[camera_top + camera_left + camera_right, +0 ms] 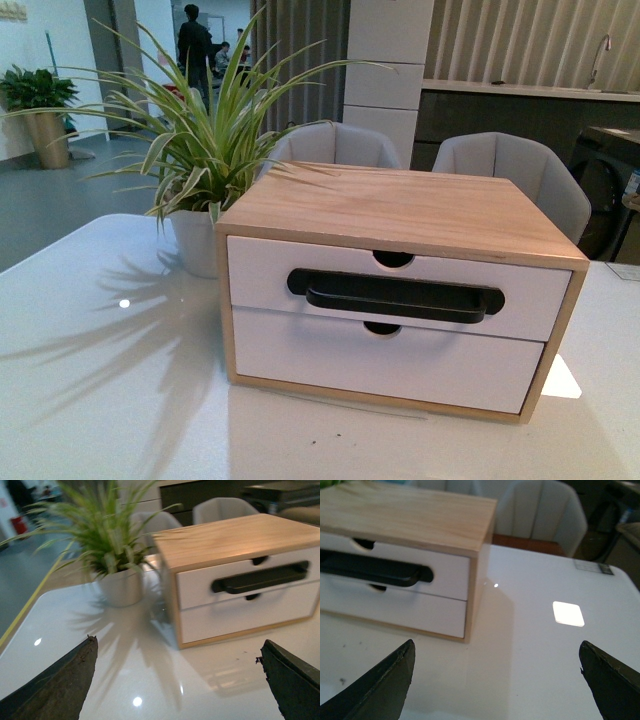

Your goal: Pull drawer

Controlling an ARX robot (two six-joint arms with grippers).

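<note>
A light wood cabinet stands on the white table facing me. Its upper drawer has a white front, a long black bar handle and a half-round notch in its top edge; it is pushed in flush. Below it sits a second white-fronted drawer without a handle. Neither arm shows in the front view. My left gripper hangs open over bare table, short of the cabinet and left of the handle. My right gripper is open too, off the cabinet's right front corner.
A potted spider plant in a white pot stands just left of the cabinet, its leaves reaching over the cabinet top. Two grey chairs sit behind the table. A bright light patch lies on the table right of the cabinet.
</note>
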